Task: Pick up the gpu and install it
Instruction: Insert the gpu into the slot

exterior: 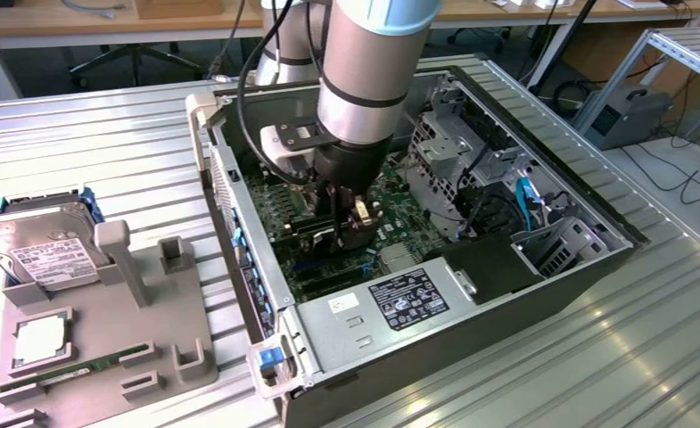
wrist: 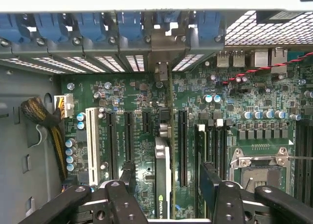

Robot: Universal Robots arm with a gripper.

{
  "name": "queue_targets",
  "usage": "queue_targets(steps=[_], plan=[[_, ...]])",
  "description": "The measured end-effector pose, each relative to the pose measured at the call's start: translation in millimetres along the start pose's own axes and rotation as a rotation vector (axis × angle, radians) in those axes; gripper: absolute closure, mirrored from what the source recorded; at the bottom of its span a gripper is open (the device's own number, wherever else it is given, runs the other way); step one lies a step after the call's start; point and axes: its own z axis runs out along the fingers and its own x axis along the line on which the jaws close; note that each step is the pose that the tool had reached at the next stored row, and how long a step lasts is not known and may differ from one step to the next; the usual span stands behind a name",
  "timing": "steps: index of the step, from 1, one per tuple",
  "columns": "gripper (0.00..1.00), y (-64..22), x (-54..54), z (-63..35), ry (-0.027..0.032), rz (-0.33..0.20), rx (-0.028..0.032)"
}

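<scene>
Gripper (wrist: 166, 192) is down inside the open PC case (exterior: 588, 267), fingers apart and straddling the gpu (wrist: 163, 177). The card stands edge-on in a motherboard (wrist: 205, 111) slot, bracket toward the rear slot openings, apparently seated.

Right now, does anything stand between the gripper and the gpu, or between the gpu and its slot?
Nothing visible does. The gpu stands on edge on the motherboard, between the fingers of the open gripper, with bare gaps either side. Whether it is fully seated in its slot I cannot tell.
</scene>
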Motion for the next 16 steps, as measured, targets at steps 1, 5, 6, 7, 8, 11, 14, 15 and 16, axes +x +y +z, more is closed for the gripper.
queue_targets(steps=[1, 5, 6, 7, 8, 11, 14, 15, 16], plan=[[0.36, 0.0, 0.0, 0.0, 0.0, 0.0, 0.0], [0.36, 0.1, 0.0, 1.3, -0.0004, 0.0, 0.0002], [0.36, 0.2, 0.1, 1.3, 0.0, 0.0, 0.0], [0.36, 0.2, 0.1, 1.3, 0.0, 0.0, 0.0], [0.36, 0.2, 0.0, 1.3, 0.0, 0.0, 0.0], [0.5, 0.2, 0.0, 1.3, -0.0001, 0.0, 0.0], [0.68, 0.2, 0.0, 1.3, 0.0, 0.0, 0.0], [0.74, 0.2, 0.0, 1.3, 0.0, 0.0, 0.0], [0.74, 0.2, 0.0, 1.3, 0.0, 0.0, 0.0]])
